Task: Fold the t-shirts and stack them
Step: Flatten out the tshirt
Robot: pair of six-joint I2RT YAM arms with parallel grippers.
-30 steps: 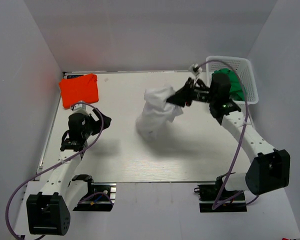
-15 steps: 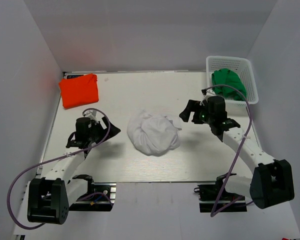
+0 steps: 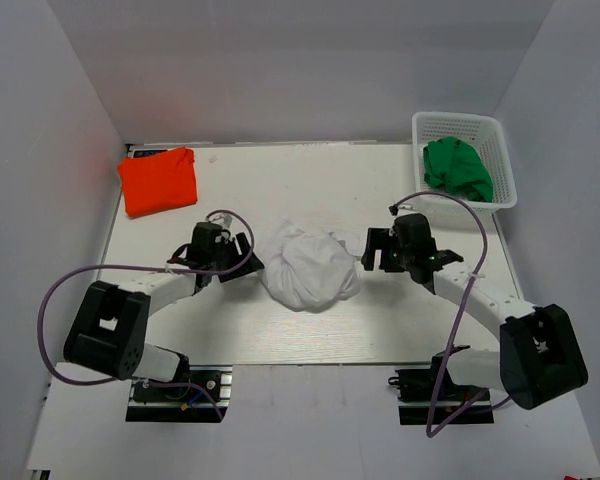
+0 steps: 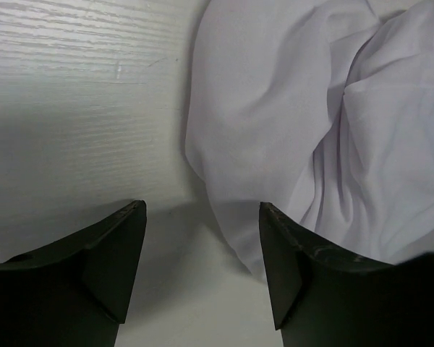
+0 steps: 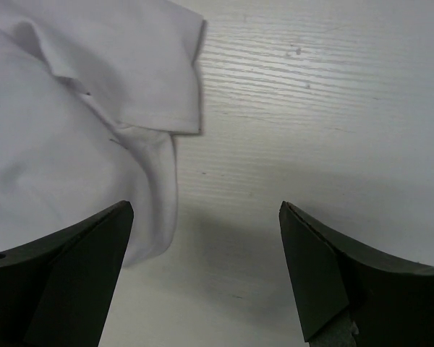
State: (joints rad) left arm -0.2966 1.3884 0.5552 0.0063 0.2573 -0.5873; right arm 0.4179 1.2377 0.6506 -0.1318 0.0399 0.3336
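Observation:
The white t-shirt [image 3: 308, 268] lies crumpled in a heap at the middle of the table. It fills the upper right of the left wrist view [image 4: 318, 123] and the upper left of the right wrist view [image 5: 79, 130]. My left gripper [image 3: 250, 262] is open and empty at the heap's left edge, low over the table [image 4: 202, 238]. My right gripper [image 3: 368, 250] is open and empty at the heap's right edge [image 5: 206, 246]. The orange t-shirt [image 3: 158, 180] lies folded at the far left. The green t-shirt [image 3: 457, 168] lies bunched in the basket.
The white lattice basket [image 3: 500, 150] stands at the far right corner. White walls [image 3: 70, 150] close in the table on three sides. The arm bases sit at the near edge.
The white t-shirt has been let go and dropped from the right gripper into a heap on the table. Both grippers have moved in low beside it, the left from the left side.

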